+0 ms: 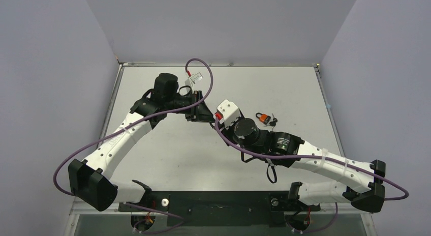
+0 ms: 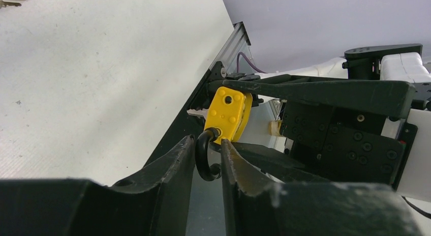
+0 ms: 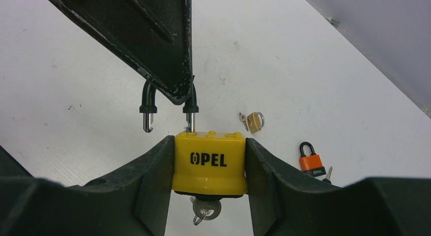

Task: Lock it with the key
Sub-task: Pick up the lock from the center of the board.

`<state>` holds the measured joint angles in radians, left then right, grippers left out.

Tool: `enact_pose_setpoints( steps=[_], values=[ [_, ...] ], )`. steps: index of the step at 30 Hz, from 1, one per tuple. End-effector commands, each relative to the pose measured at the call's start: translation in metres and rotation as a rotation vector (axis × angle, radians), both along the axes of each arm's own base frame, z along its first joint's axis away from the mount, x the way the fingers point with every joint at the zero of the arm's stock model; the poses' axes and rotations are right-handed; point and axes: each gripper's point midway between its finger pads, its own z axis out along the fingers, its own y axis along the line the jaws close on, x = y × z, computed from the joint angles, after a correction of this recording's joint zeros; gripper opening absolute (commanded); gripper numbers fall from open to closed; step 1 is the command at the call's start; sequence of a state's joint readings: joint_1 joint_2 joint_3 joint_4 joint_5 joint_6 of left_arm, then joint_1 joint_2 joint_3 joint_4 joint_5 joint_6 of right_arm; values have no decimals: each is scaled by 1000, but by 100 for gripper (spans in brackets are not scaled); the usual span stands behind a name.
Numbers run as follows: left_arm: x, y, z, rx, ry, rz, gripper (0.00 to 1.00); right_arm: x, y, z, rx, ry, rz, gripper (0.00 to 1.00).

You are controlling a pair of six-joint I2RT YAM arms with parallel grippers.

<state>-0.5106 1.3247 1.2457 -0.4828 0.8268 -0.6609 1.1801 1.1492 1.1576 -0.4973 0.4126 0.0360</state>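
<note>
Item: yellow padlock [image 3: 208,162], marked OPEL — held off the desk [image 3: 76,58] toward its far middle, body clamped between the right jaws, shackle [image 3: 147,101] pinched at its bend by the left jaws. Status, as judged: not yet locked. Key [image 3: 206,210] already seated in the underside of the body, ring hanging below. Shackle drawn up, long leg in the body, short leg out and hanging free to one side, clear of its hole. Left to do, by the look of it: swing the short leg round over its hole, press the shackle home, then turn or withdraw the key as the lock requires. Shown by the right wrist view alone: the lettering, the key, and the notched end of the free leg. Shown there too, but not only there: two spare locks lying on the desk beyond — a small brass padlock [image 3: 255,121] and an orange padlock [image 3: 311,164], well apart from the work. Shown by the left wrist view alone: the shackle's bend sitting between the left jaws, touching both sides, and the studded back of the yellow body, tilted. Shown by the top external view: both arms meeting over the desk, orange padlock just beside the right wrist. Yellow padlock itself hidden among the wrists there, brass one not to be made out.
</note>
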Motion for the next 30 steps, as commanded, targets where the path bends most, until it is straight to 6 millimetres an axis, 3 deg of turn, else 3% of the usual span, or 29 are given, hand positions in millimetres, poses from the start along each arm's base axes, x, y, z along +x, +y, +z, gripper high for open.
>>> enact_pose_setpoints(
  steps=[1, 14, 17, 19, 24, 26, 27, 29, 30],
  values=[
    [-5, -4, 20, -54, -49, -51, 21, -3, 0, 49, 123, -62, 17, 0],
    [-20, -2, 21, -86, -21, -101, 21, -2, -1, 48, 99, -67, 13, 0],
    [-20, -4, 22, -98, -14, -105, 15, -2, 0, 47, 93, -67, 13, 0],
    [-19, -4, 22, -103, -9, -105, 2, -1, 0, 47, 92, -68, 11, 0],
    [-20, -5, 31, -141, -24, -100, 0, -4, 7, 47, 114, -60, 42, 0],
    [-17, -5, 40, -163, -33, -70, 0, -5, 12, 51, 137, -55, 70, 15],
    [-16, -4, 48, -184, -41, -55, 0, -7, 15, 55, 157, -54, 89, 31],
    [-7, 1, 60, -212, -55, 9, 0, -7, 16, 65, 196, -62, 103, 50],
    [-5, 3, 65, -228, -38, 33, 0, -6, 14, 70, 220, -62, 111, 54]
  ],
)
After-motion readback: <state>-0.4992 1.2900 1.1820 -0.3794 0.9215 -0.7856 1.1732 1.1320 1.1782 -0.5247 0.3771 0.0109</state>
